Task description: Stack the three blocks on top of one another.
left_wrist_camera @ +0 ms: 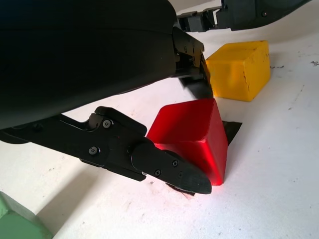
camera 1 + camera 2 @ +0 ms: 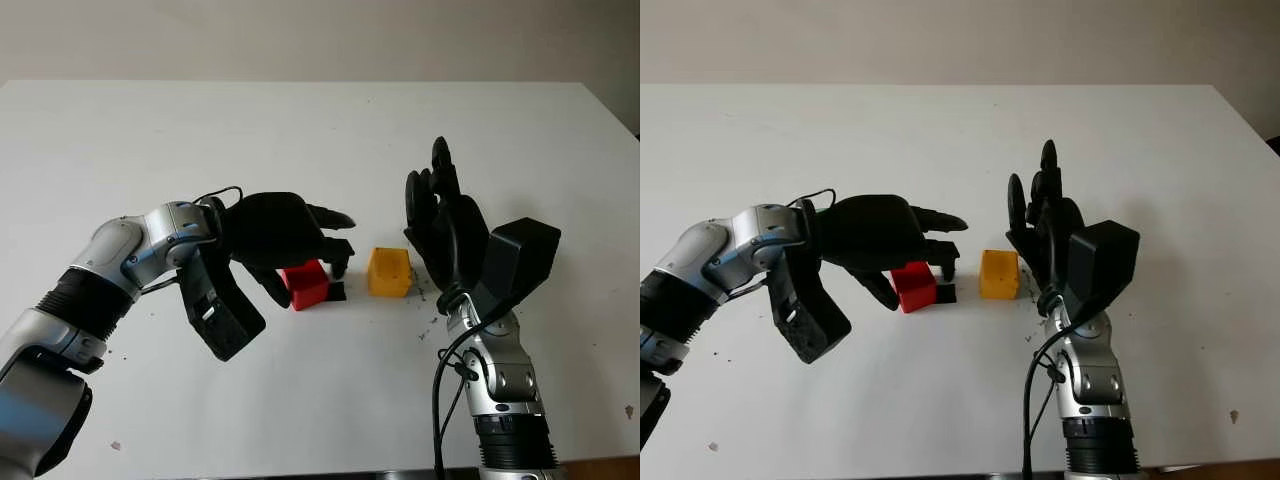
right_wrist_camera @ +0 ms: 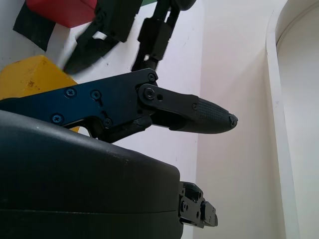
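Observation:
A red block [image 2: 305, 283] stands on the white table [image 2: 300, 120], partly on a small black patch [image 2: 337, 292]. My left hand [image 2: 312, 268] is curled over it: the thumb [image 1: 169, 169] presses one side and the fingertips [image 1: 197, 84] come down at the opposite top edge. A yellow block [image 2: 388, 272] sits just right of the red one. A corner of a green block [image 1: 15, 224] lies behind the thumb, under the palm. Just right of the yellow block my right hand [image 2: 435, 215] is held level and open, its palm toward the block.
The table stretches wide behind and to both sides of the blocks. Small dark specks dot the surface near the front. The table's right edge runs past the right arm.

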